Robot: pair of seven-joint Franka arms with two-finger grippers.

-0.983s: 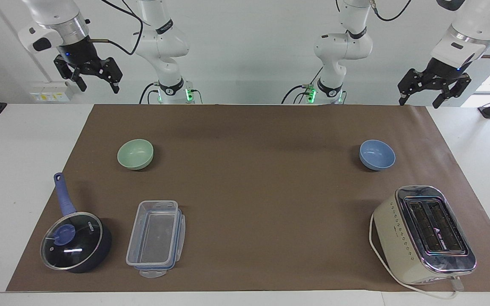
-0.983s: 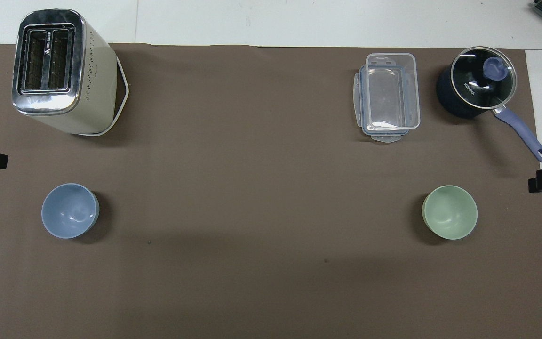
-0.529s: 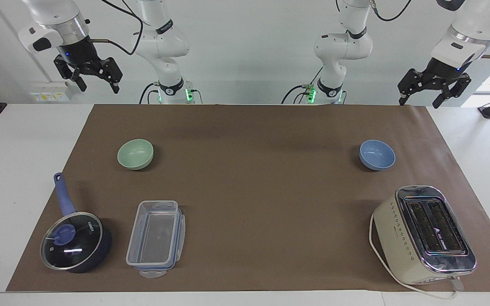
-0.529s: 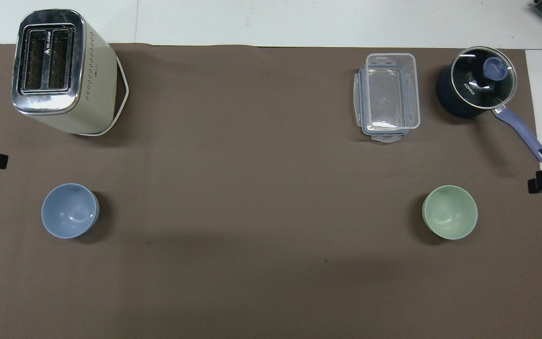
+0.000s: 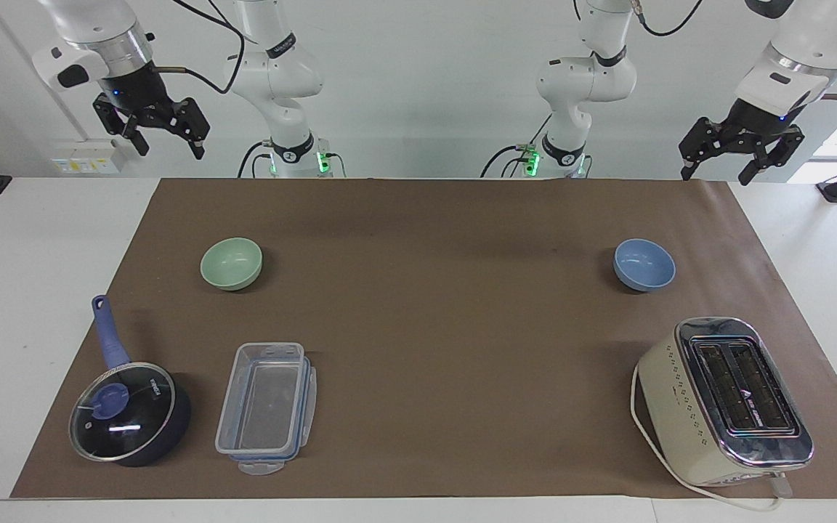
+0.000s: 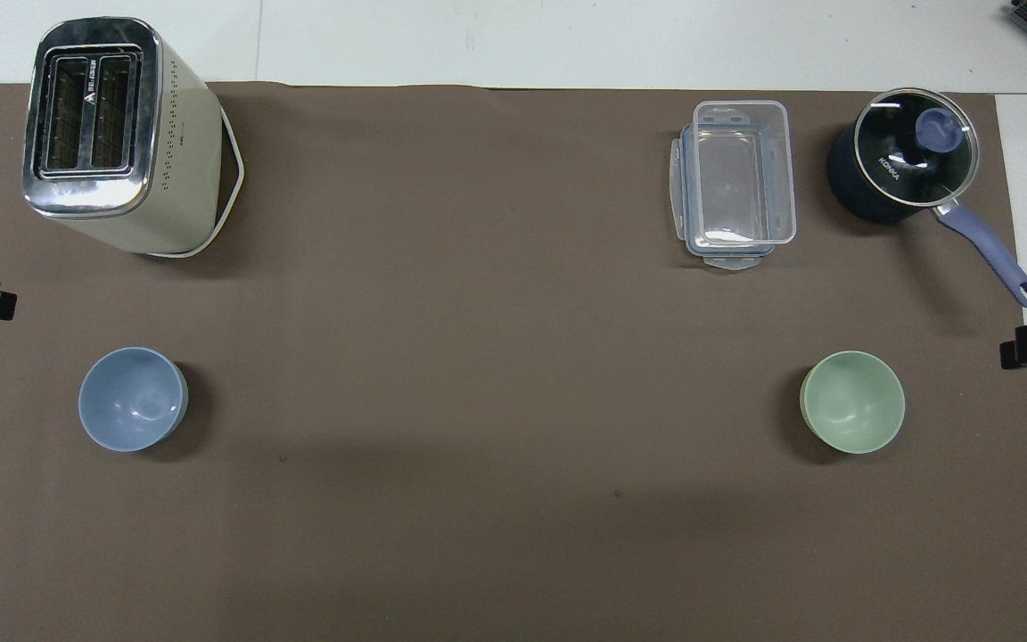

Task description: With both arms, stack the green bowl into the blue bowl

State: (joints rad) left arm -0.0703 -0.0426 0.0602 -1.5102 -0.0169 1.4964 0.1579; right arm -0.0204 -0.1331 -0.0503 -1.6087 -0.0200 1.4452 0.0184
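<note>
Both arms hang high and well clear of the mat (image 5: 433, 240). The right gripper (image 5: 166, 144) hovers over the white table edge at its own end, fingers spread apart, holding nothing. The left gripper (image 5: 718, 168) hovers over the mat's corner at the left arm's end, fingers also spread and holding nothing.

Down on the mat, the green bowl (image 5: 231, 264) sits upright toward the right arm's end, and the blue bowl (image 5: 644, 264) sits upright toward the left arm's end. They are well apart, about level with each other, each on its own.

Farther from the robots than the green bowl stand the saucepan (image 5: 130, 412), lid on with its handle pointing back toward the robots, and just beside it a clear container (image 5: 267, 406). Farther out than the blue bowl stands the toaster (image 5: 725, 400), slots up.
</note>
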